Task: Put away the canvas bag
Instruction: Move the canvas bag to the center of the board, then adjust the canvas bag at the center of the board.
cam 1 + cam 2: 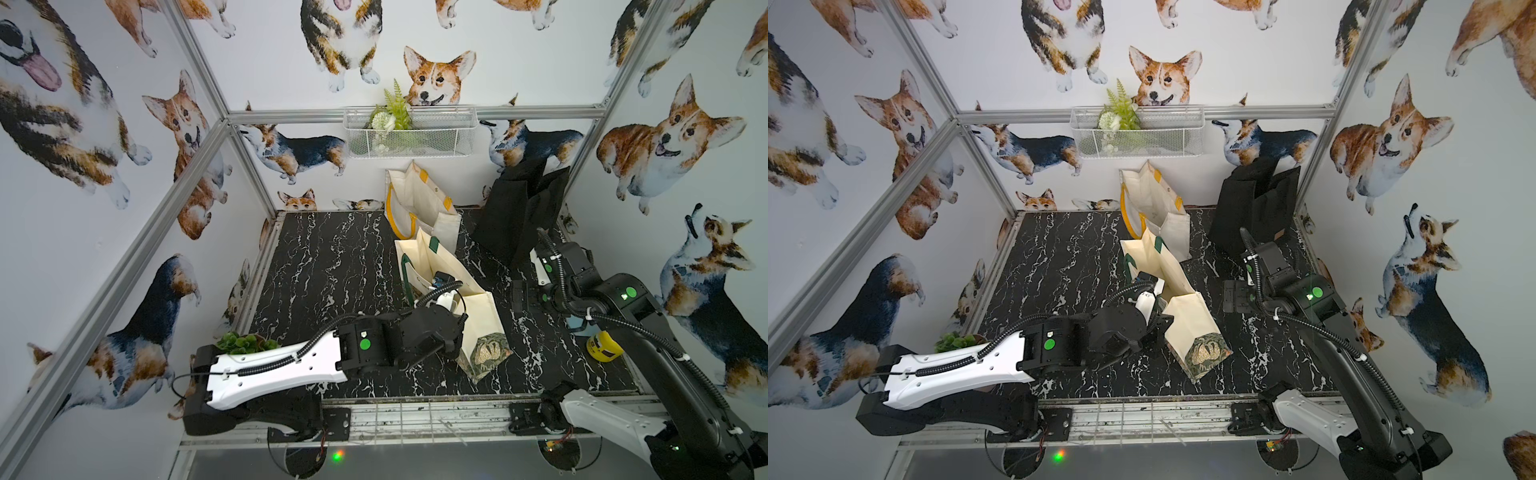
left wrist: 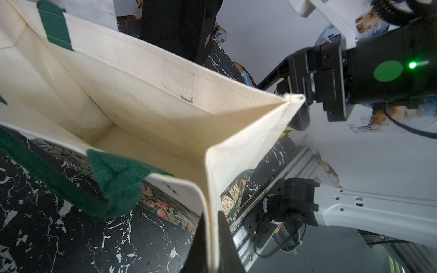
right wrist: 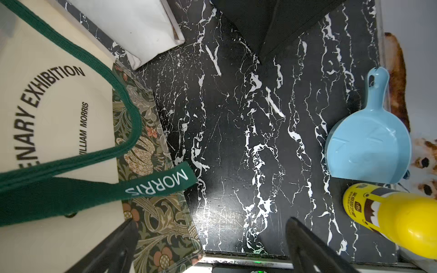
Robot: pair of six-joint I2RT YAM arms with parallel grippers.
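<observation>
Left wrist view looks straight into the canvas bag: cream cloth, mouth open, nothing inside that I can see. In a top view it sits near the middle of the tabletop, a little right of centre, with its flower-printed base toward the near edge.

I judge it light and soft. The walls are limp canvas that holds shape only along the pressed creases, so it should sag or fold wherever it is not supported. The weave is rough enough not to slip, and nothing about it is fragile. The stitched top hem and the green handle are the firmest places to take hold; mid-panel cloth would only bunch.

My left claw has its fingers close on either side of the hem beside a corner crease, pinching that wall of the bag, though this steep angle does not tell me how firm the pinch is. My right claw is spread wide and empty, hanging over bare tabletop just right of the bag.

A second cream bag with yellow trim stands just beyond it, and black bags at the far right. A blue scoop and a yellow bottle lie by the right wall, well apart from the bag.
</observation>
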